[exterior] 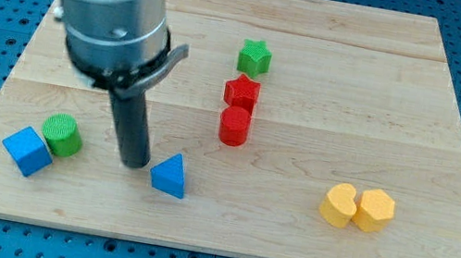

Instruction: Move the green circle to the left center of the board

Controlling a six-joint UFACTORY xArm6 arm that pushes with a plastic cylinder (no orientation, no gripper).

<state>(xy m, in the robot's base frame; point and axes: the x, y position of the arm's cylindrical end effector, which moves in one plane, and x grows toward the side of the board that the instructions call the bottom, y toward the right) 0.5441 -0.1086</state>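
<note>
Wooden board (303,254), green circle (61,135) near left edge

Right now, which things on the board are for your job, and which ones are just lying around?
For my job:
- green circle
- my tip, just to its right in the view
- the board

Just lying about:
- blue cube
- blue triangle
- green star
- red star
- red cylinder
- two yellow blocks

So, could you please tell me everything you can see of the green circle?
The green circle is a short upright cylinder with a ridged top, plastic-looking. It stands near the board's lower left corner, touching or nearly touching the blue cube on its lower left. My tip is to its right, apart from it.
</note>
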